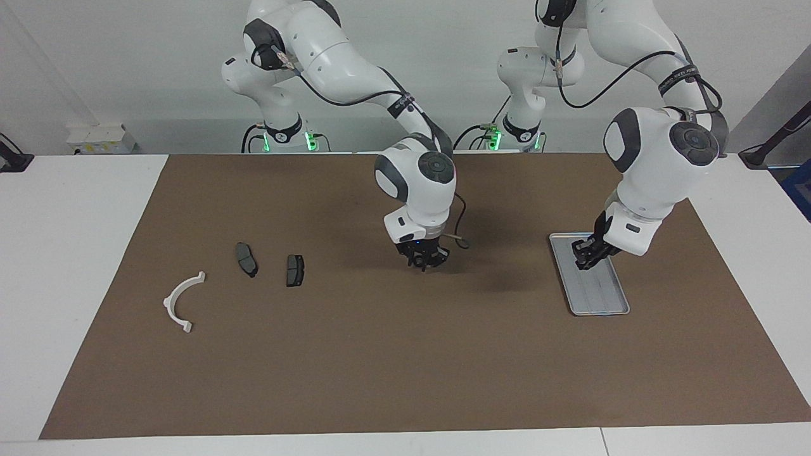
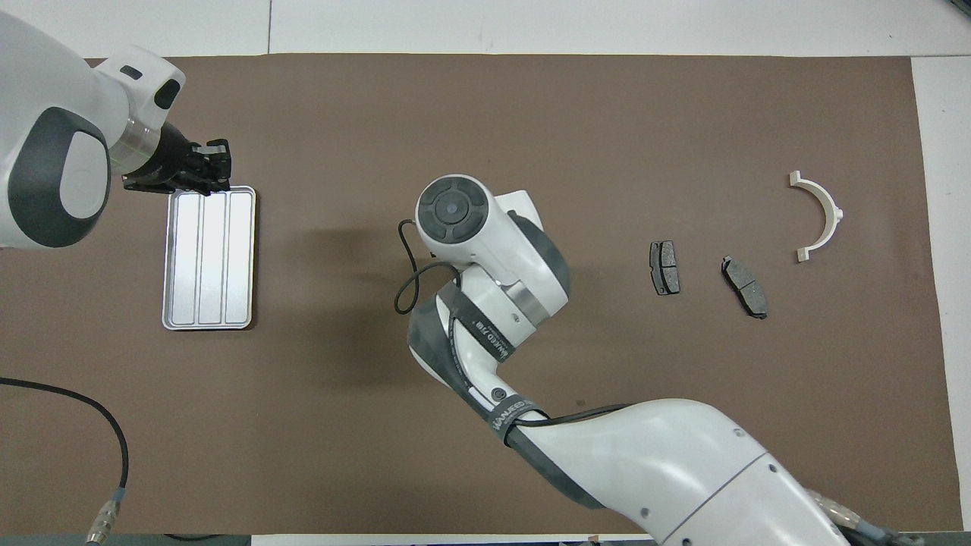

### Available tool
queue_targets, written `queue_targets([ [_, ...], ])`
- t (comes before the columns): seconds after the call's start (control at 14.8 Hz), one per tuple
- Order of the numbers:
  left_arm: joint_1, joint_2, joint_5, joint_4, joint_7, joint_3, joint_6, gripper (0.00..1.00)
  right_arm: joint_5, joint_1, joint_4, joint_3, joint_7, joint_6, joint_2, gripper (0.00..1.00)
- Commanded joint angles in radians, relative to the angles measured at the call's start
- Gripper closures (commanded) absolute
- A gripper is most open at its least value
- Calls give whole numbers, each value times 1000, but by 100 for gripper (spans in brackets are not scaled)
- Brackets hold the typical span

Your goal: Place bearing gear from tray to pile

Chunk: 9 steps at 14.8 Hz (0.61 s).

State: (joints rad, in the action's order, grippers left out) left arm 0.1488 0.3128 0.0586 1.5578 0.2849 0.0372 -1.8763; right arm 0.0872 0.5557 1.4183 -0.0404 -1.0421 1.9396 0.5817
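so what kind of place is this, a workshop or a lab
Most likely a robotics lab: two white arms stand at a white table covered by a brown mat, with only test parts laid out, a metal tray, two brake pads and a white bracket.

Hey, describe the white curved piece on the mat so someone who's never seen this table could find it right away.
Start at the brown mat and go to the right arm's end, away from the silver tray. The white semicircular bracket lies outermost there, beside two dark grey brake pads; it alone is white, thin and arched.
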Motion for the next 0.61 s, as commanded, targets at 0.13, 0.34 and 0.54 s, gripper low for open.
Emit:
queue_targets([
  [0.13,116,-6,-31,30,113,7,-8,100,-78,-216,-65,-27,440,-319,-184,100],
  [0.34,325,-38,-97,106,417,3,-33,100,-69,-379,-64,-21,832,-360,-227,100],
  [0.54,435,-12,-95,120,506,3,-70,100,-69,-540,9,-21,1125,-256,-226,100],
])
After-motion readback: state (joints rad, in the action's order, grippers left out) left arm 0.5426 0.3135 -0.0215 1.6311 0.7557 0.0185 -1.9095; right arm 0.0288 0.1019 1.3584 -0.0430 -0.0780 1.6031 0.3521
